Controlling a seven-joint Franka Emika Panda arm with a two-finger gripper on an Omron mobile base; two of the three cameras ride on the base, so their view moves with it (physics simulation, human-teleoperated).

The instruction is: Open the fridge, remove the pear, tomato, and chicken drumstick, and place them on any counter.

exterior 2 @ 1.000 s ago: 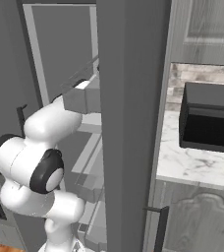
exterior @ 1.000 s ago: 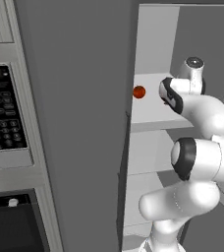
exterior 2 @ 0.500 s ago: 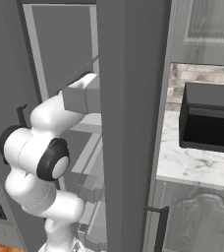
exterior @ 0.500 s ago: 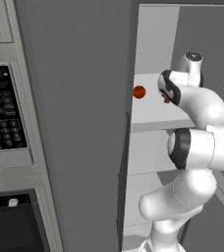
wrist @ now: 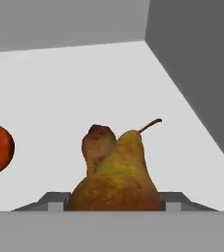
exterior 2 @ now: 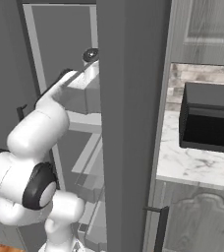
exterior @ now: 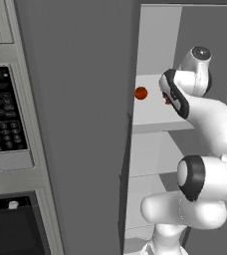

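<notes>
The fingers (wrist: 115,207) clamp the pear (wrist: 119,174) on the fridge shelf (wrist: 84,88); a brown drumstick (wrist: 97,145) sits just behind, the tomato (exterior: 141,93) well aside.

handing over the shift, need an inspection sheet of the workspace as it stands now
surface: white fridge shelf, bare around the food
job's things: pear between the fingers, stem up; tomato apart on the same shelf; brown piece right behind the pear, likely the drumstick
clutter: nothing seen
grippers: gripper inside the fridge, closed on the pear
cables: nothing seen
surroundings: microwave panel beside the fridge; marble counter on the other side with a black appliance
</notes>
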